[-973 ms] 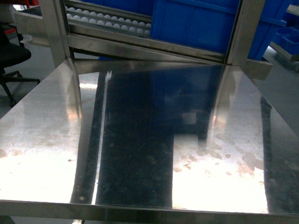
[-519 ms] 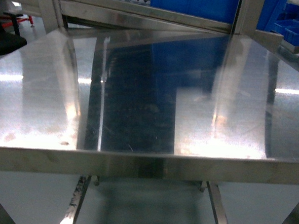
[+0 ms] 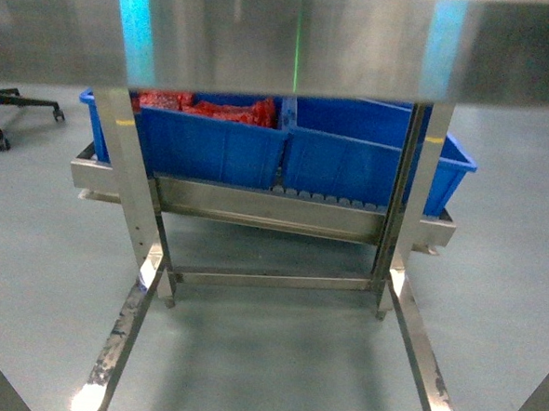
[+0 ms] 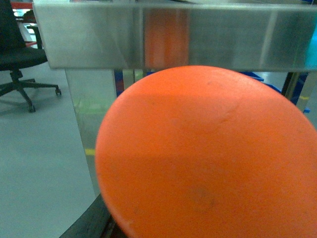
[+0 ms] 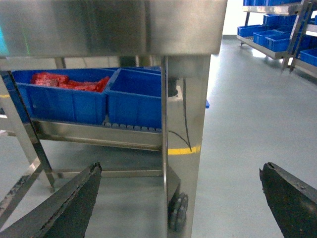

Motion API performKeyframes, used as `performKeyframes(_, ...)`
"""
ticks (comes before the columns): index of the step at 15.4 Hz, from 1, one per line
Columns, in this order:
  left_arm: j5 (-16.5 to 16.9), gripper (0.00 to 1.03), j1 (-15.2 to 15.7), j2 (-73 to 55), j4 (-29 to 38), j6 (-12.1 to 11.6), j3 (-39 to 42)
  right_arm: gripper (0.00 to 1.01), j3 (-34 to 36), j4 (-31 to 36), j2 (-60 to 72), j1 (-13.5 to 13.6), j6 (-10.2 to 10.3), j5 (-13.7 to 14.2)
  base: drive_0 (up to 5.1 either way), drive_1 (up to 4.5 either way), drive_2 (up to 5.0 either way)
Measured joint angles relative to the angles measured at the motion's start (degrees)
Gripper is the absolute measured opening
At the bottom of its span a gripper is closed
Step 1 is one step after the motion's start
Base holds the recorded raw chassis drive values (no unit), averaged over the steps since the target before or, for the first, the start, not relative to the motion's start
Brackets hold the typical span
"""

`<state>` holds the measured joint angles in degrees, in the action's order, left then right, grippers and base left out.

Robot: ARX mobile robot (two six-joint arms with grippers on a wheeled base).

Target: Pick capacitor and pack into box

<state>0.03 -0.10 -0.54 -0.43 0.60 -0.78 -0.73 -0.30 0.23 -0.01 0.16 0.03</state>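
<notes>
Closest in, the right gripper [image 5: 179, 168] sits low in front of the shiny steel worktop [image 3: 285, 38], jaws spread wide with nothing in them, probably ready to reach under. A big round orange thing [image 4: 208, 158] fills the left wrist view, so the left jaws barely show. Under the worktop and further back, two blue plastic bins [image 3: 213, 146] sit side by side on a slanted steel roller shelf [image 3: 265, 210]. One holds a heap of orange-red pieces [image 3: 224, 109]. No pink tub anywhere.
</notes>
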Motion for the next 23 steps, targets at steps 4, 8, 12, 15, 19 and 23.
performKeyframes(4,-0.1,0.44,0.0,0.0,0.0,0.0,0.0,0.98,0.0,0.0,0.0,0.0,0.0,0.0,0.0,0.0,0.0)
performKeyframes(8,0.0,0.44,0.0,0.0,0.0,0.0,0.0,0.98,0.0,0.0,0.0,0.0,0.0,0.0,0.0,0.0,0.0)
performKeyframes(12,-0.1,0.44,0.0,0.0,0.0,0.0,0.0,0.98,0.0,-0.2,0.0,0.0,0.0,0.0,0.0,0.0,0.0)
performKeyframes(15,0.0,0.44,0.0,0.0,0.0,0.0,0.0,0.98,0.0,-0.1,0.0,0.0,0.0,0.0,0.0,0.0,0.0)
performKeyframes(19,0.1,0.44,0.0,0.0,0.0,0.0,0.0,0.98,0.0,0.0,0.0,0.0,0.0,0.0,-2.4,1.04,1.5)
performKeyframes(23,0.0,0.44,0.0,0.0,0.1,0.0,0.0,0.98,0.0,0.0,0.0,0.0,0.0,0.0,-5.0,2.36,2.4)
